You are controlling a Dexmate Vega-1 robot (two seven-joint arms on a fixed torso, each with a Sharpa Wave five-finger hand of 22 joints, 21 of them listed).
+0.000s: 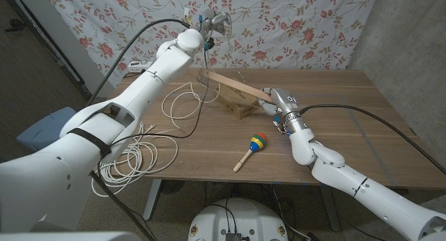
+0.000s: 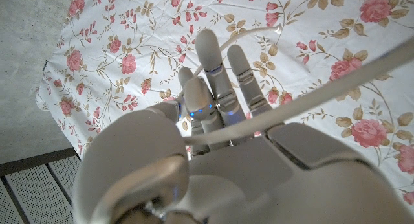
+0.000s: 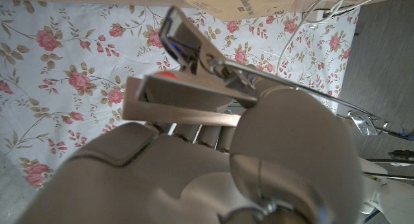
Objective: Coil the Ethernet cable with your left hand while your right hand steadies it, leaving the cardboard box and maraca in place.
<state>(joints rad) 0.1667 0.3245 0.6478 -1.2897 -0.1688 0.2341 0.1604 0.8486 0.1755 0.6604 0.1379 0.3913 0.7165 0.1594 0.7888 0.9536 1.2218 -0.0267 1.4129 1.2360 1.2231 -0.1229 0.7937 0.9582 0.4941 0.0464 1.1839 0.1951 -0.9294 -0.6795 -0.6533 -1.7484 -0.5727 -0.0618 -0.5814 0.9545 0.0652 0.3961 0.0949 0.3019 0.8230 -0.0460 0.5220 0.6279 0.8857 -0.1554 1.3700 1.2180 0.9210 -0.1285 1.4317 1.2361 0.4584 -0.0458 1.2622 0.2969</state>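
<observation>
My left hand [image 1: 214, 21] is raised high above the table's far side and holds the white Ethernet cable [image 1: 182, 102]. One strand hangs down from it to loose loops on the wood. In the left wrist view the cable [image 2: 323, 98] runs across my left hand [image 2: 213, 114], between its fingers. The cardboard box [image 1: 233, 96] lies tilted at the table's middle. My right hand [image 1: 282, 105] sits at the box's right end; it grips the end of a wooden plank. The maraca [image 1: 252, 149] lies near the front edge. The right wrist view shows my right hand [image 3: 213, 153] beside the box [image 3: 259, 0].
More white cable [image 1: 136, 157] hangs in a coil off the table's left front edge, beside my left arm. A floral curtain [image 1: 293, 25] hangs behind the table [image 1: 348, 122]. A dark cable [image 1: 362, 112] trails across the right side to my right arm.
</observation>
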